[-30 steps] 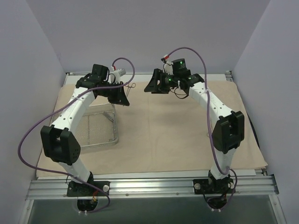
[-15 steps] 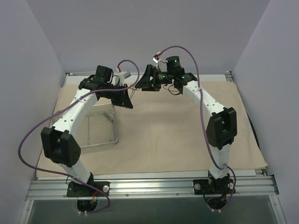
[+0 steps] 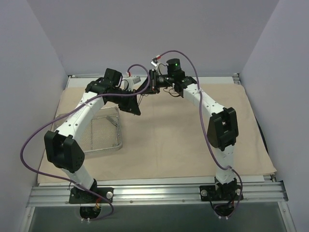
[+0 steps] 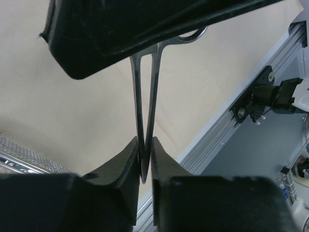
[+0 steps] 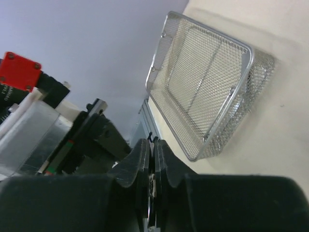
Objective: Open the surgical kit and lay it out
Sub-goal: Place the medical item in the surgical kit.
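A thin metal scissor-like instrument [image 4: 145,96] hangs in the air between both grippers over the back of the beige cloth wrap [image 3: 183,130]. My left gripper [image 4: 145,145] is shut on its pointed tip. In the left wrist view the right gripper's dark fingers [image 4: 145,29] cover the ring handles. In its own view my right gripper [image 5: 150,145] is shut, with a sliver of metal [image 5: 151,196] between the pads. The silver wire-mesh tray [image 3: 118,130] stands on the cloth at the left, below the left arm, and its rim [image 5: 251,50] also shows in the right wrist view.
The aluminium frame rail [image 3: 159,191] runs along the near edge with both arm bases on it. Its back rail [image 4: 227,125] lies just behind the grippers. Purple cables [image 3: 29,145] loop beside the left arm. Grey walls close in on three sides.
The right gripper has swung left to meet the left gripper and shut on the instrument's handle end. The left gripper has shifted slightly right, still carrying the instrument.
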Available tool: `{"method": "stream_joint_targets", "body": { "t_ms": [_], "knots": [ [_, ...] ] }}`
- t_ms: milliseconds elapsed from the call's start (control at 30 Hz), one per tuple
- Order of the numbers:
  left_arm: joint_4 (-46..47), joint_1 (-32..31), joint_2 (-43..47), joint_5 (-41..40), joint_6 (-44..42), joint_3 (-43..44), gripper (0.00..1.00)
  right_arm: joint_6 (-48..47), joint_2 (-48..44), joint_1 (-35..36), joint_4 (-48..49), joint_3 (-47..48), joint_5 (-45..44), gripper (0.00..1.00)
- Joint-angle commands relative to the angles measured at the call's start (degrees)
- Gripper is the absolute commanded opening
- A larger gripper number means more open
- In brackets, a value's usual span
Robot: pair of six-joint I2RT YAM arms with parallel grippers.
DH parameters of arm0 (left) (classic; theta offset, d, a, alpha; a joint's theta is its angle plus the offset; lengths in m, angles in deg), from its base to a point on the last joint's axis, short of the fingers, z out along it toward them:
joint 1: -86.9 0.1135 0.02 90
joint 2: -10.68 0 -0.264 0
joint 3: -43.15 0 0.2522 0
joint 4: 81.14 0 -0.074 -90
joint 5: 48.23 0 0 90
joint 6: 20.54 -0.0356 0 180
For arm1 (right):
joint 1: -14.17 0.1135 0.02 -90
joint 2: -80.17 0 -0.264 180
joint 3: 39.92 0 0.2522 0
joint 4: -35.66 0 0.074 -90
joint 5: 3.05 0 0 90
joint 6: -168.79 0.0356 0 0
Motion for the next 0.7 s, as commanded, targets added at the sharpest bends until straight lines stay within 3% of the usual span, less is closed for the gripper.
{"method": "stream_joint_targets", "body": {
  "t_ms": [0,67,167,333,467,600,667],
  "knots": [
    [0.73,0.49,0.95,0.81,-0.31,3.11,0.21,2.24,-2.03,0.20,7.83,-2.78,2.66,0.00],
    [3.10,1.80,2.17,1.42,1.27,1.19,0.51,1.98,-4.32,-0.24,8.71,-4.10,0.73,0.00],
    [10.47,3.65,5.15,6.68,5.22,-2.16,0.63,4.25,-8.62,-1.30,15.96,-9.10,-1.56,0.00],
    [21.80,4.88,7.01,12.05,12.87,-7.35,0.63,13.47,-15.04,-2.61,31.20,-19.38,-5.78,0.00],
    [25.43,4.88,7.01,13.99,16.13,-8.67,0.63,19.19,-17.07,-3.32,42.44,-22.38,-7.10,0.00],
    [27.27,4.88,7.37,15.56,16.57,-9.02,0.62,20.70,-17.68,-3.14,44.05,-22.82,-6.75,0.00],
    [27.80,4.88,7.19,16.62,17.01,-9.37,0.48,20.88,-18.03,-3.14,44.49,-23.61,-6.84,0.00]
  ]
}}
